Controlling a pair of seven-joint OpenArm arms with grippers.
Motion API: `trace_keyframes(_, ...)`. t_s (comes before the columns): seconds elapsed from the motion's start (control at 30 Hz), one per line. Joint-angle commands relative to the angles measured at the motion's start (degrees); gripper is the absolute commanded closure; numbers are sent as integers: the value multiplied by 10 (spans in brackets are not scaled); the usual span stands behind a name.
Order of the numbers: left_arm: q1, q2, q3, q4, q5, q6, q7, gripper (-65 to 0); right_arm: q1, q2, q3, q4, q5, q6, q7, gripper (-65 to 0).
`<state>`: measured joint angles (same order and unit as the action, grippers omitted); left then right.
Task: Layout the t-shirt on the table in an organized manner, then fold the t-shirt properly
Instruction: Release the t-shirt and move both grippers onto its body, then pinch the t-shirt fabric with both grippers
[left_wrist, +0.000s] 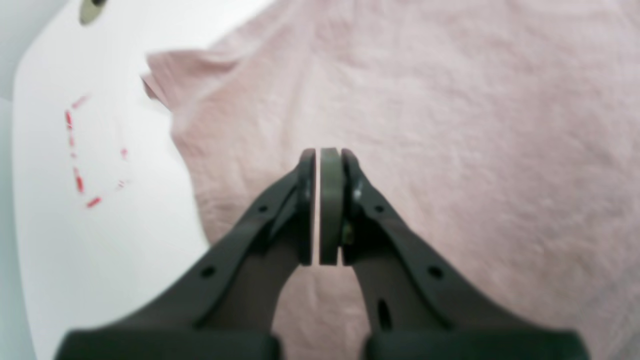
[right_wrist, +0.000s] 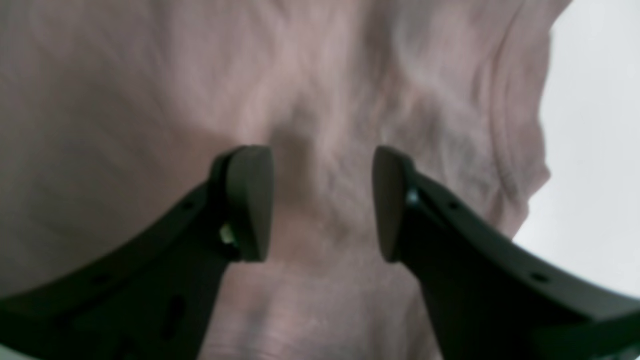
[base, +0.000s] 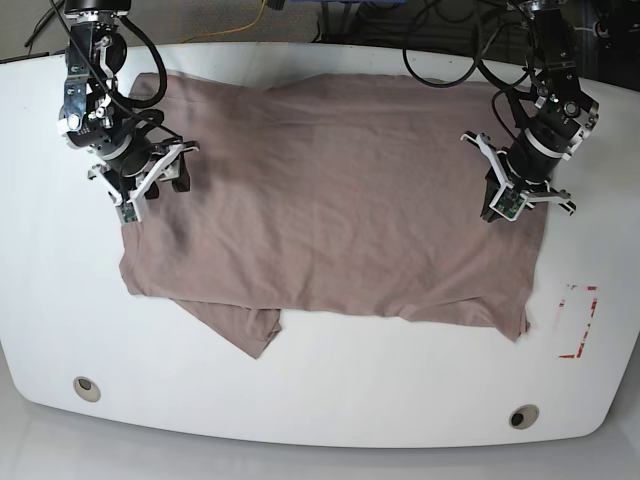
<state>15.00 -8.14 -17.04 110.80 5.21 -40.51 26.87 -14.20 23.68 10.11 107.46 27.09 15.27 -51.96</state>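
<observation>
left gripper (left_wrist: 324, 207) pressed together, pinching nothing; right gripper (right_wrist: 322, 202) spread. lopsided pulling could bunch the t-shirt (base: 330, 210).

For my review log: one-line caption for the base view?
Two grippers, left and right, over a spread t-shirt.

A: Bare table (base: 330, 400) runs wide below the t-shirt (base: 330, 210), only two grommet holes (base: 87, 388) there.

B: Beside the t-shirt's side edges, narrower strips; both arms (base: 90, 80) crowd its upper corners.
</observation>
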Motion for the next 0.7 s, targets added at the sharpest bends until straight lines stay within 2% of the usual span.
trace_keyframes(0.0,12,-6,-2,8,-3,5,-20,0,-1,-1,-7,9,-17,14,30,-267)
trace_keyframes(0.13,26,-7,-1,5,-2,5,-35,0,-14,-22,-13,9,-60,32,45,-205)
trace_keyframes(0.3,51,-7,0,-2,-2,5,-63,0,-17,-61,-12,9,-112,54,47,-86)
trace_keyframes(0.43,53,-4,0,-5,-2,25,-84,0,-14,-81,-12,8,-145,66,47,-18)
trace_keyframes(0.67,56,-3,7,-10,-2,72,-86,0,-5,-101,-11,-22,-169,68,47,0)
